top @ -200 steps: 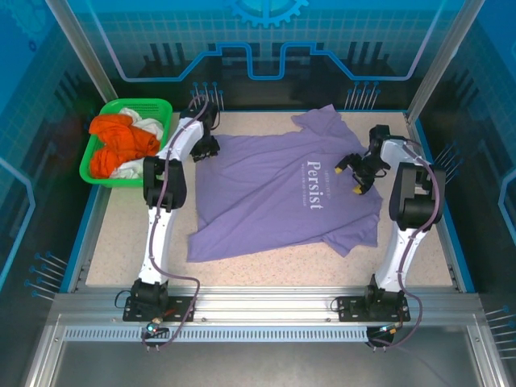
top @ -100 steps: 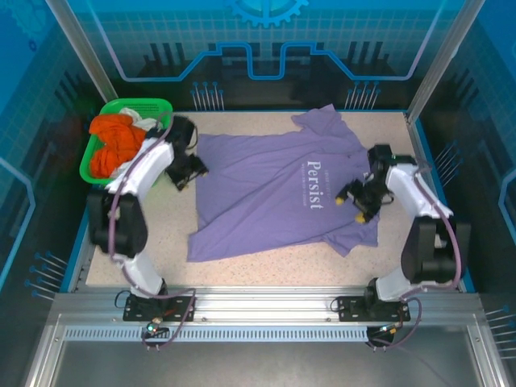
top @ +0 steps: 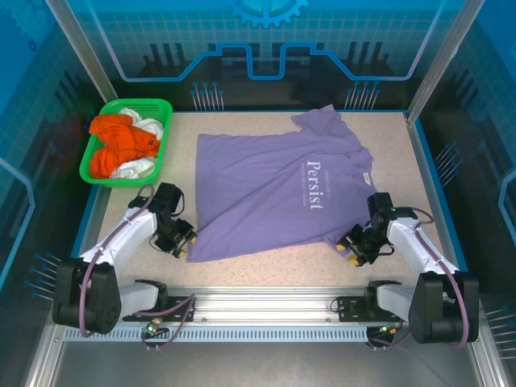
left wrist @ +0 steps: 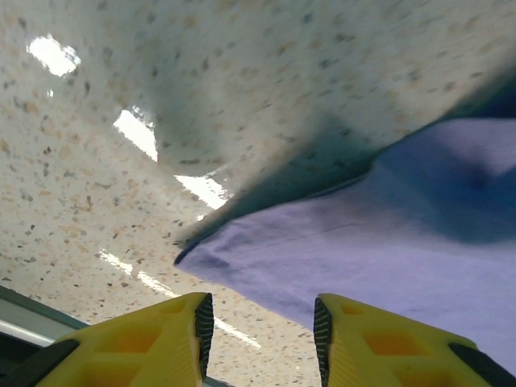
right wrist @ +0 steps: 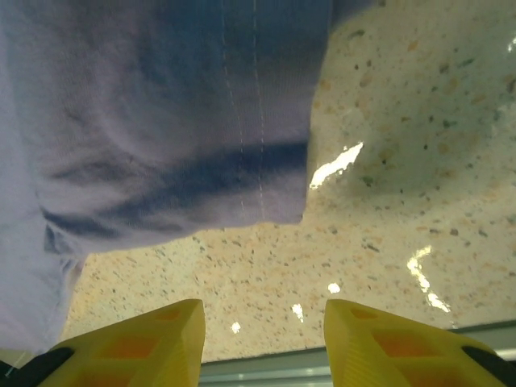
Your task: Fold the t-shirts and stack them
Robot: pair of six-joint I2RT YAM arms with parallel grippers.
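Observation:
A large lavender-purple t-shirt (top: pixel 274 193) with white "Persist" lettering lies spread flat across the table. My left gripper (top: pixel 182 240) sits low at its near left corner, open, and that shirt corner (left wrist: pixel 266 258) lies just beyond the yellow fingers (left wrist: pixel 161 339). My right gripper (top: pixel 353 248) is open at the near right sleeve, with the sleeve hem (right wrist: pixel 201 177) just ahead of its fingers (right wrist: pixel 379 339) and bare table between them. Orange t-shirts (top: pixel 121 145) and white t-shirts (top: pixel 135 168) lie bundled in the basket.
The green mesh basket (top: pixel 165 121) stands at the back left corner. The speckled tabletop (top: pixel 266 266) is bare along the near edge, bounded by a metal rail (top: pixel 266 302). Blue enclosure walls surround the table.
Both arms have swung from the far part of the shirt down to its near corners, the left to the near left corner and the right to the near right sleeve. The shirt lies about as flat as before.

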